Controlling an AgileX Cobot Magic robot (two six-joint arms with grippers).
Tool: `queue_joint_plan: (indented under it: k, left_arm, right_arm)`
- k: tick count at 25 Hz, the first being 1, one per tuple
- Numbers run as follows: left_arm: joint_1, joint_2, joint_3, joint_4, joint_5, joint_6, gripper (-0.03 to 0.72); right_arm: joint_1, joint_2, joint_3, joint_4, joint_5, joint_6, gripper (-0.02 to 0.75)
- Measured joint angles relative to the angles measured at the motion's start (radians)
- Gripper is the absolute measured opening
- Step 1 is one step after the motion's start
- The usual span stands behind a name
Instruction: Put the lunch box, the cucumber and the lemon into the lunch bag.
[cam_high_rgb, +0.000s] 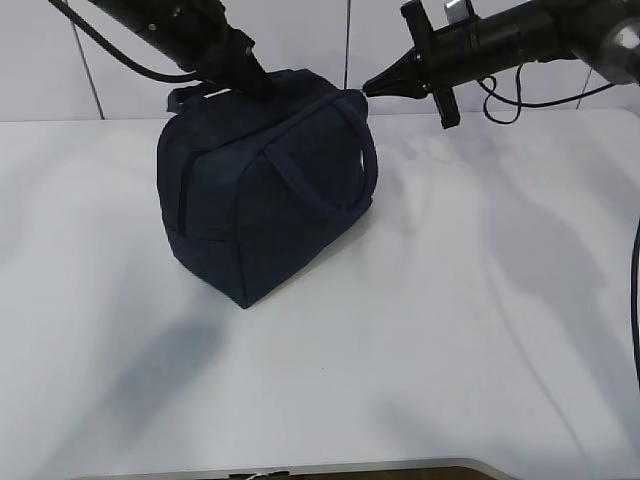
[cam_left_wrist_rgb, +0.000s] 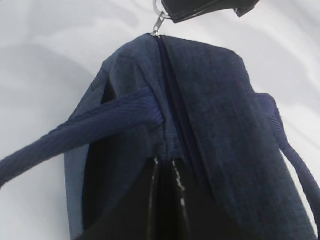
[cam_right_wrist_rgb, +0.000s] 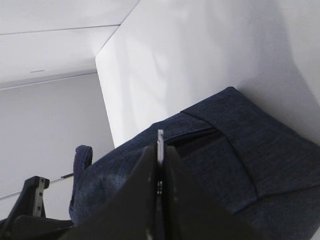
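The dark navy lunch bag (cam_high_rgb: 265, 190) stands on the white table, left of centre. My left gripper (cam_high_rgb: 250, 80) is shut on the fabric at the bag's far top end; in the left wrist view its fingertips (cam_left_wrist_rgb: 167, 167) pinch the cloth beside the zipper (cam_left_wrist_rgb: 172, 100), which runs shut along the top. My right gripper (cam_high_rgb: 370, 88) is shut on the silver ring pull (cam_right_wrist_rgb: 160, 140) at the bag's right end; the ring also shows in the left wrist view (cam_left_wrist_rgb: 159, 21). The bag fills the lower part of the right wrist view (cam_right_wrist_rgb: 225, 150). The lunch box, cucumber and lemon are out of view.
The white table (cam_high_rgb: 450, 330) stretches to the front and right of the bag. A pale wall (cam_high_rgb: 300, 50) stands close behind it. A black cable (cam_high_rgb: 520, 100) hangs from my right arm. One bag handle (cam_high_rgb: 330, 180) loops over the front.
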Motion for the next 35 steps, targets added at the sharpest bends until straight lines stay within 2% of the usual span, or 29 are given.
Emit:
queue_joint_plan:
  k: [9, 16, 26, 35]
  left_arm:
    - [0.0, 0.0, 0.0, -0.021, 0.004, 0.008, -0.008]
    - [0.0, 0.0, 0.0, -0.061, 0.014, 0.033, -0.008]
    - [0.002, 0.007, 0.0, -0.118, 0.022, 0.056, -0.008]
    - [0.002, 0.008, 0.004, -0.121, 0.029, 0.06, -0.008]
  right_arm:
    - [0.0, 0.0, 0.0, -0.023, 0.0, 0.036, 0.005]
    - [0.002, 0.002, 0.0, -0.142, 0.002, 0.039, 0.005]
    - [0.033, 0.075, -0.004, -0.186, 0.0, 0.006, 0.005]
    - [0.06, 0.115, -0.01, -0.192, -0.004, -0.083, 0.005]
